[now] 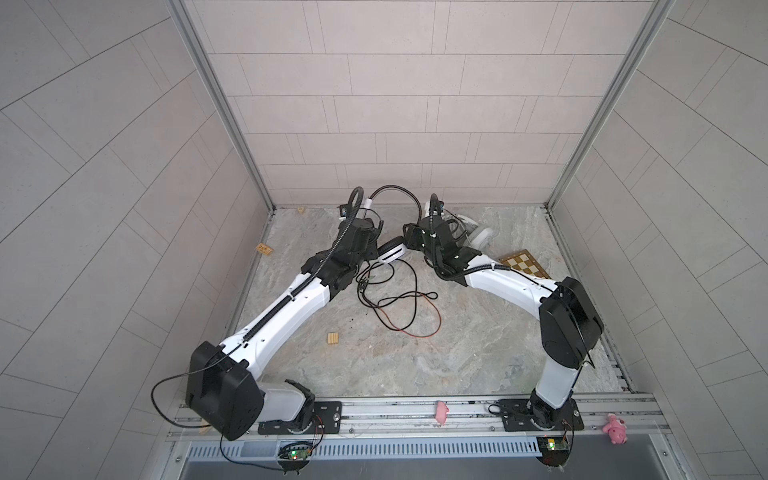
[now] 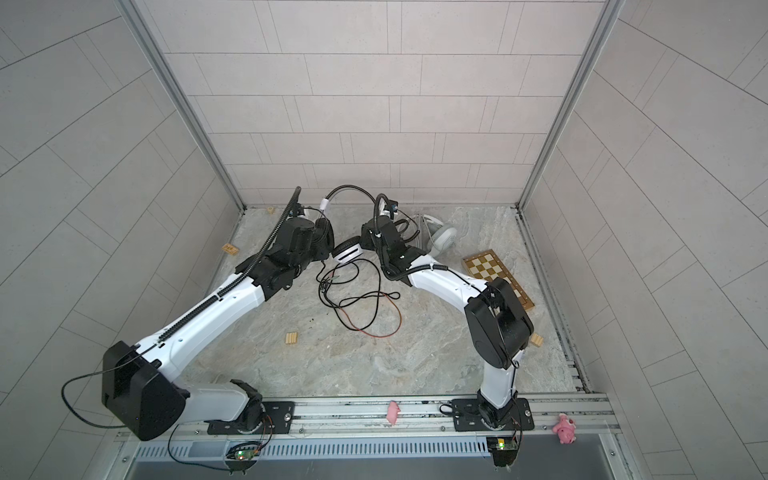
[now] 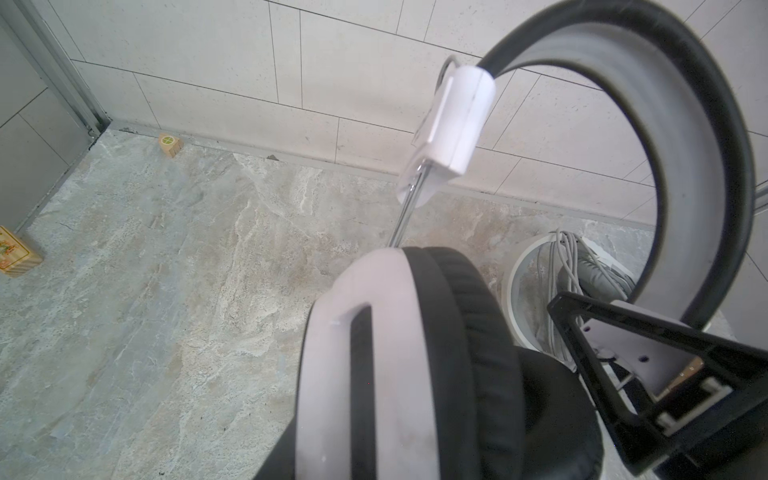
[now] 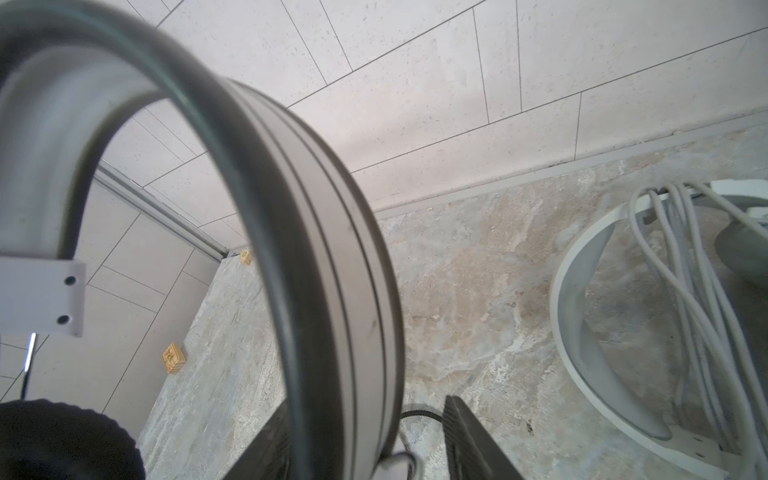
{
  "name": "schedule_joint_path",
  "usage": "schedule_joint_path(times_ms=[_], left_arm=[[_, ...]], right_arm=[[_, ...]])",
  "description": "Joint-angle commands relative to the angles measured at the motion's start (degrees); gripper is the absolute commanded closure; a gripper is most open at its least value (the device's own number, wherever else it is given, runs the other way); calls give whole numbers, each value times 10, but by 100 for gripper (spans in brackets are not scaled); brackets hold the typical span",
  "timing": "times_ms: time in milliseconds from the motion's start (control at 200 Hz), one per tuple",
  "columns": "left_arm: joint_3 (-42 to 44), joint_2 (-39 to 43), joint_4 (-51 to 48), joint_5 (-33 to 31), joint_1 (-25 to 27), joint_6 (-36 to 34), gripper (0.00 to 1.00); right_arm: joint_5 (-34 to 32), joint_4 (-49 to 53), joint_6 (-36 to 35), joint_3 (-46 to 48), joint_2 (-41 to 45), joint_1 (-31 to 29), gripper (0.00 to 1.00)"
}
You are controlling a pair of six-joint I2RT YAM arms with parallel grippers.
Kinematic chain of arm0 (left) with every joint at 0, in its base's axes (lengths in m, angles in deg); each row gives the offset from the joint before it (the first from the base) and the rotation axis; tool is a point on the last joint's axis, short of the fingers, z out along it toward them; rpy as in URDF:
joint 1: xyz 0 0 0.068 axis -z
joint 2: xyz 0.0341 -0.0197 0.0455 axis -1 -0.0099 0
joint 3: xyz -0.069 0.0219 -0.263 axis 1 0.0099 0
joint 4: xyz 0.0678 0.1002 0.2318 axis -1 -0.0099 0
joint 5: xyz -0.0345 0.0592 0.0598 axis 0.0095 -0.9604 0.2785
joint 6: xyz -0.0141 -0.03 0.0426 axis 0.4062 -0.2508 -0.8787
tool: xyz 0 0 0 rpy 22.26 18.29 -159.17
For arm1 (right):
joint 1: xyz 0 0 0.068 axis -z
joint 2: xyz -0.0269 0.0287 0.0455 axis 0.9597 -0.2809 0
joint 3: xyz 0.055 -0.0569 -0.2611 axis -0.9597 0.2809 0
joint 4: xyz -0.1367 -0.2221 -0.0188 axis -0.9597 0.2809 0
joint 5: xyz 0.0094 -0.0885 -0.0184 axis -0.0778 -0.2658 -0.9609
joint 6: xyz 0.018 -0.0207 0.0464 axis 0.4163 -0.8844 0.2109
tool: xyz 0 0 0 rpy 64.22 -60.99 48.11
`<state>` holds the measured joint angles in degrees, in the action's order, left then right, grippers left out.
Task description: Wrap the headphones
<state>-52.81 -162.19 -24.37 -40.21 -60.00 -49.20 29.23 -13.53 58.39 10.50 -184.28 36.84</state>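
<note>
The white headphones are raised at the back centre between both arms. Their striped cup and black headband show in both top views. My left gripper is shut on that cup, which hides its fingers. My right gripper stands open around the headband, and one finger is clear of it. The black-red cable lies loose on the floor. The pale-grey headphones rest behind the right gripper, wound with whitish cable.
A chessboard lies at the right under the right arm. Small wooden blocks are scattered on the left half of the floor. Pink toys sit on the front rail. The back wall is close behind both grippers.
</note>
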Motion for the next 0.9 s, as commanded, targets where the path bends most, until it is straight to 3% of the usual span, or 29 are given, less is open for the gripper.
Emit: schedule_joint_path(times_ms=[0, 145, 260, 410, 525, 656, 716, 896], left_arm=[[1, 25, 62, -12, 8, 12, 81], [-3, 21, 61, -4, 16, 9, 81], [1, 27, 62, -21, 22, 2, 73], [6, 34, 69, -20, 27, 3, 65], [6, 32, 70, -19, 28, -2, 48], [-1, 31, 71, 31, 29, -26, 19], [0, 26, 75, 38, 34, -34, 1], [-26, 4, 56, 67, 34, -54, 0]], right_arm=[[-6, -43, 20, 15, 19, 10, 44], [1, -72, 30, 14, 21, 14, 51], [-1, -74, 25, 12, 26, 14, 73], [-13, -62, 7, 13, 43, 14, 86], [-28, -20, -27, -3, 59, 14, 90], [-59, 28, -87, -24, 82, 14, 92], [-75, 54, -118, -37, 92, 14, 92], [-89, 133, -189, -83, 103, 17, 92]])
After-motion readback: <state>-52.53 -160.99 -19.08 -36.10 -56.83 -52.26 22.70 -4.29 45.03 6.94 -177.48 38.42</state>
